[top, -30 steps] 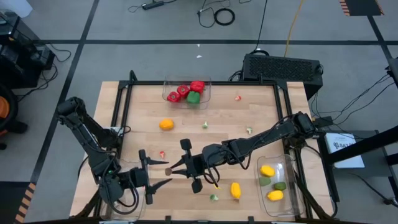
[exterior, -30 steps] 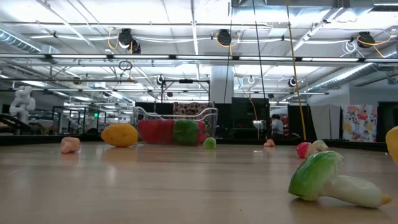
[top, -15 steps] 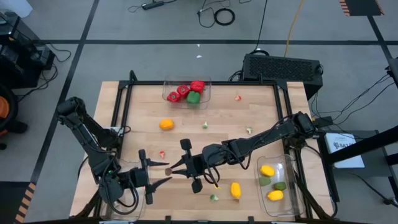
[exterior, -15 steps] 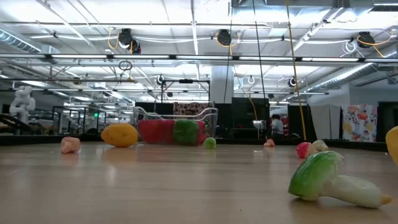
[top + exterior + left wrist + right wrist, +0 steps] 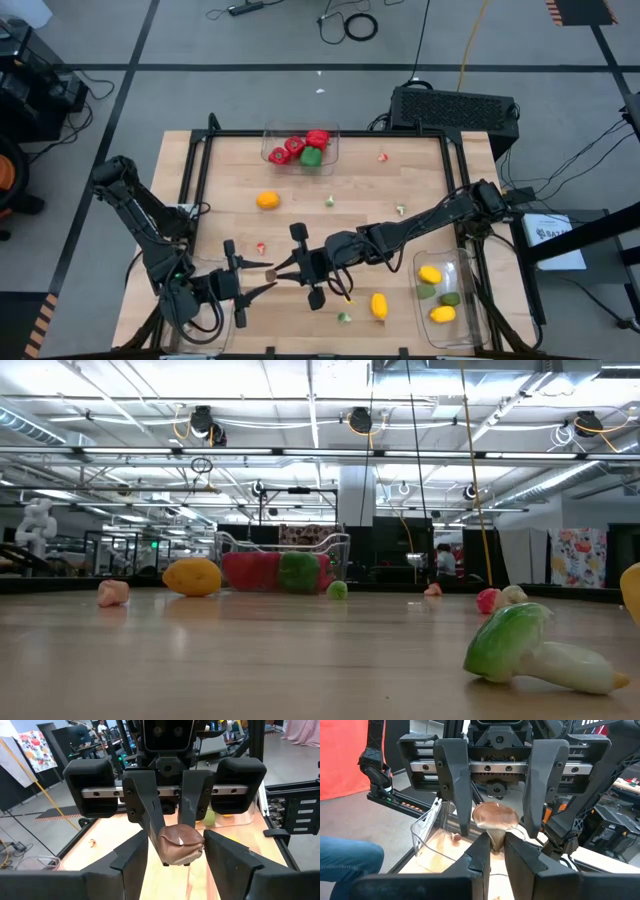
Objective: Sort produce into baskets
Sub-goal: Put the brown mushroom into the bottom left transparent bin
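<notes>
Gripping tool: the right tool (image 5: 496,842) was closed on the stem of a brown mushroom (image 5: 494,816), cap uppermost in the right wrist view.
Second tool: the left tool (image 5: 175,840) faced the right one head-on, its jaws partly open with one finger (image 5: 452,785) on each side of the mushroom's cap; a gap showed on both sides, so it had hold of nothing.
Mushroom's place: in the air over the near part of the tabletop (image 5: 350,180), between the two tools.
Pepper basket (image 5: 332,150): well beyond the mushroom at the tabletop's far edge, holding red peppers (image 5: 303,143) and a green pepper (image 5: 312,157).
Citrus basket (image 5: 462,300): well off from the mushroom on the right arm's side, holding two lemons (image 5: 430,274) and green limes (image 5: 450,298).
Third basket (image 5: 427,832): just past the mushroom on the left arm's side, beneath the left tool; one small pinkish bit (image 5: 455,838) lay in it.
Loose produce: an orange (image 5: 267,200) lay beyond the mushroom toward the pepper basket; a lemon (image 5: 379,305) lay on the tabletop between the mushroom and the citrus basket; a small green and white piece (image 5: 343,318) lay near that lemon.
</notes>
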You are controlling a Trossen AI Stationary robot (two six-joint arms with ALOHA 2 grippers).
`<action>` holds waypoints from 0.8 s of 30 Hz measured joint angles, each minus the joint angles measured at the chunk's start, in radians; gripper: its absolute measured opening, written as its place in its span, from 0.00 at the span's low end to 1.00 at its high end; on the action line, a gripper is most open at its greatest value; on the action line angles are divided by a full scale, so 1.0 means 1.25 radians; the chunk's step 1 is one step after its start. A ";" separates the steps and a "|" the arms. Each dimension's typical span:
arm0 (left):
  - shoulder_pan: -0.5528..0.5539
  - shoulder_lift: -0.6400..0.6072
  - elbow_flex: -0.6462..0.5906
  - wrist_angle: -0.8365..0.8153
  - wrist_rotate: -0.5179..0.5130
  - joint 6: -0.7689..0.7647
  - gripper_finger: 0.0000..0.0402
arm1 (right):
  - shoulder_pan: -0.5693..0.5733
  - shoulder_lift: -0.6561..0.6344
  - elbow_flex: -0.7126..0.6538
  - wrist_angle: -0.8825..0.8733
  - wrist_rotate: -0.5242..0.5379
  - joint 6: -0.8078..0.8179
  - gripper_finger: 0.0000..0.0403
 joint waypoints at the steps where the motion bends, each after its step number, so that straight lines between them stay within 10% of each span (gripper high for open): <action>1: 0.000 0.000 0.000 0.000 0.000 0.000 0.49 | 0.000 0.000 0.000 0.000 0.000 0.000 0.12; 24: 0.000 0.000 0.000 -0.001 0.005 0.006 0.49 | 0.000 0.000 0.000 0.000 -0.001 0.000 0.12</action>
